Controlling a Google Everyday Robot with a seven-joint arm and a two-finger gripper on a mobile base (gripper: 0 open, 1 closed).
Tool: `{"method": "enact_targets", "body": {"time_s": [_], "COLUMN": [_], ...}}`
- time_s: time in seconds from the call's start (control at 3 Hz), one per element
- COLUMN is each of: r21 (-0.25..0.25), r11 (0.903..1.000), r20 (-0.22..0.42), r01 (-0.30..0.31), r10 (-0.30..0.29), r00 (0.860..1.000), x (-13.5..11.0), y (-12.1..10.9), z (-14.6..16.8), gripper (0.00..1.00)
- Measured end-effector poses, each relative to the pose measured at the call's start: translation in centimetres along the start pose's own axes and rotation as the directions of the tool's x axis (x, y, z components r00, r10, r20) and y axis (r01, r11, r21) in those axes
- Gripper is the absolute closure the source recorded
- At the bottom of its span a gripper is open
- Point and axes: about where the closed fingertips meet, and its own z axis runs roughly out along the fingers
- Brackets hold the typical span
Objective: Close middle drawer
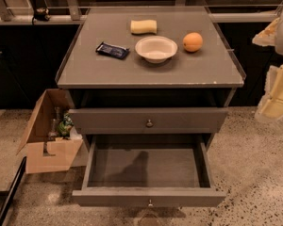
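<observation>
The middle drawer [148, 197] is the grey drawer pulled far out at the bottom of the cabinet. Its flat front has one small round knob [150, 203] at centre, and its inside [146, 166] is bare. Above it, a wider and taller grey drawer front [148, 119] with its own knob stands out a little from the cabinet. No drawer shows below the middle one. My gripper [276, 98] shows as a pale, yellowish shape at the right edge. It is higher than the cabinet top, well to the right of and above the middle drawer, and touches nothing.
The cabinet top [85, 65] holds a yellow sponge [144, 26], a white bowl [156, 48], an orange [193, 42] and a dark snack packet [112, 50]. An open cardboard box [49, 135] with items inside stands on the floor at the left. The floor is speckled stone.
</observation>
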Motion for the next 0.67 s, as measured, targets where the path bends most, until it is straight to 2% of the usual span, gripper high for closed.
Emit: {"method": "enact_targets", "body": {"time_s": [0.33,0.67], "r21": [0.002,-0.014], "r11": [1.0,0.9996], "r20": [0.027,0.137], "r01": [0.001,-0.023], "r10": [-0.001,0.025], "r00": [1.0,0.99], "x": [0.1,0.5], "y": [0.2,1.0], "z": [0.5,2.3], "gripper": [0.0,0.0]}}
